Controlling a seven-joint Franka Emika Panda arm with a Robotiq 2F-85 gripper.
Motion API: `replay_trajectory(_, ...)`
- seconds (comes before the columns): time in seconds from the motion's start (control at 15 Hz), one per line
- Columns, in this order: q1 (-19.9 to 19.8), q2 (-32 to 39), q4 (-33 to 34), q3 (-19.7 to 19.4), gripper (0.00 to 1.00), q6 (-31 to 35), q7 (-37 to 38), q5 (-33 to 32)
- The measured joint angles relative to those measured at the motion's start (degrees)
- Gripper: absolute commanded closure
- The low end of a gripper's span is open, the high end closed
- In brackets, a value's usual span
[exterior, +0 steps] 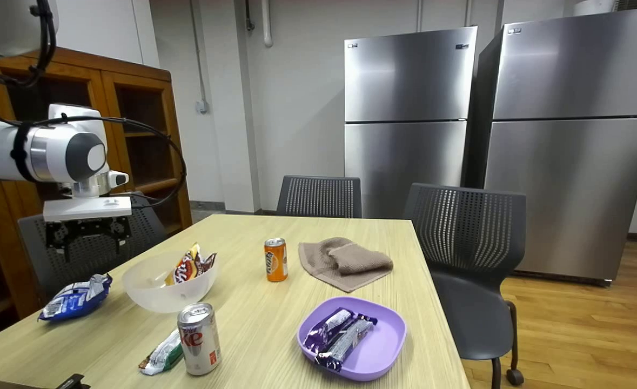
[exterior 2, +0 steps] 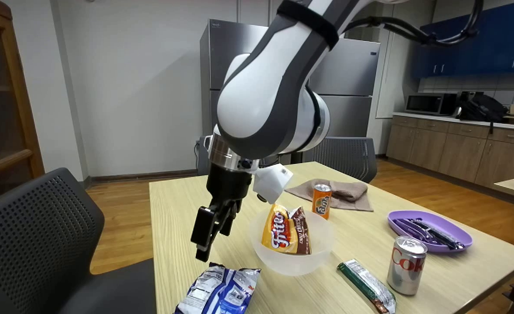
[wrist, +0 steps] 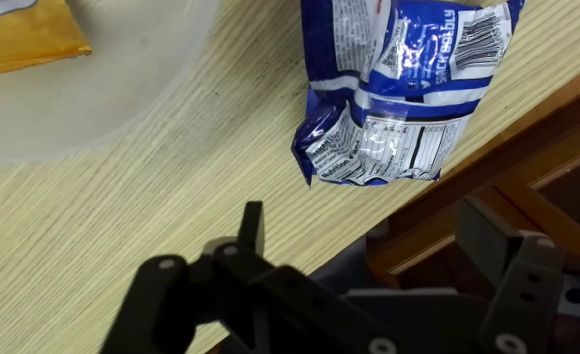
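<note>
My end effector (wrist: pixel 369 230) hangs spread wide and empty; close below it, a blue-and-white foil snack bag (wrist: pixel 408 91) lies on the pale wood-grained surface (wrist: pixel 122 236), and below to one side, a round frosted plastic bowl (exterior 2: pixel 294 264)

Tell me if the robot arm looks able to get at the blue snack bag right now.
Probably yes: the gripper is open and empty, close to the blue snack bag, and nothing shows between them in the wrist view. The bowl stands apart, off to one side.
</note>
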Motion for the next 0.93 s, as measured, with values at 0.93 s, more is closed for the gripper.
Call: replay_trajectory(0.93,-0.7,5.0,2.2,0.1,0.0,0.0,0.0,-0.4)
